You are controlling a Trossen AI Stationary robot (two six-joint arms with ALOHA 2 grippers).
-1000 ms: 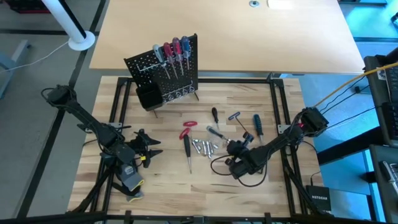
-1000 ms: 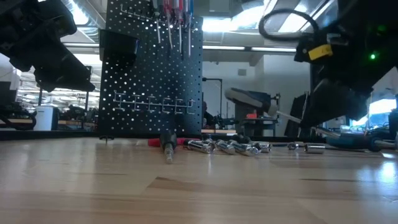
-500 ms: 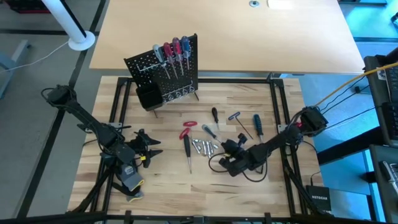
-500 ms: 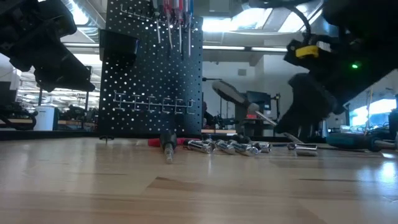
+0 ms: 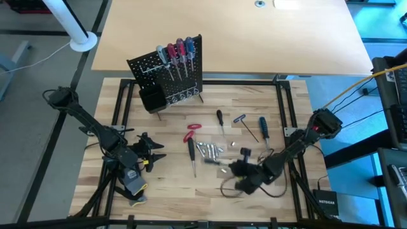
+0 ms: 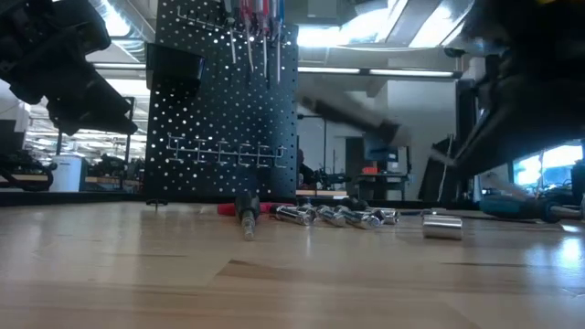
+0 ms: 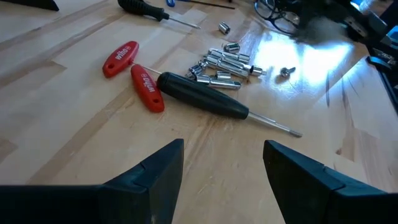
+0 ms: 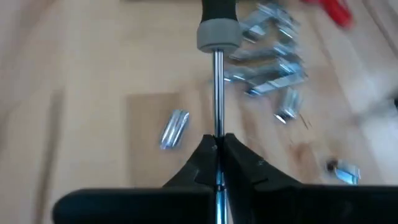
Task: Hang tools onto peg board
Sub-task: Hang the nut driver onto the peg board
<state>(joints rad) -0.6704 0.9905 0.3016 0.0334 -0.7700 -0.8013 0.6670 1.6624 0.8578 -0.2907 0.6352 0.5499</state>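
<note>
Screwdriver (image 8: 217, 31) with the grey collar sits pinched by its thin metal shaft between our right gripper (image 8: 216, 149) fingers, handle pointing away from it, just beside the silver bits (image 5: 208, 150) on the side away from the peg board (image 5: 167, 76). Our left gripper (image 5: 154, 153) waits with fingers spread, well apart from those bits.

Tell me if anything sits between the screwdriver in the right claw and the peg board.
The right claw is shut on the screwdriver by its shaft. Between it and the peg board lie the loose silver bits, on the tabletop only, so a lifted path looks clear. The left claw waits off to the side.
</note>
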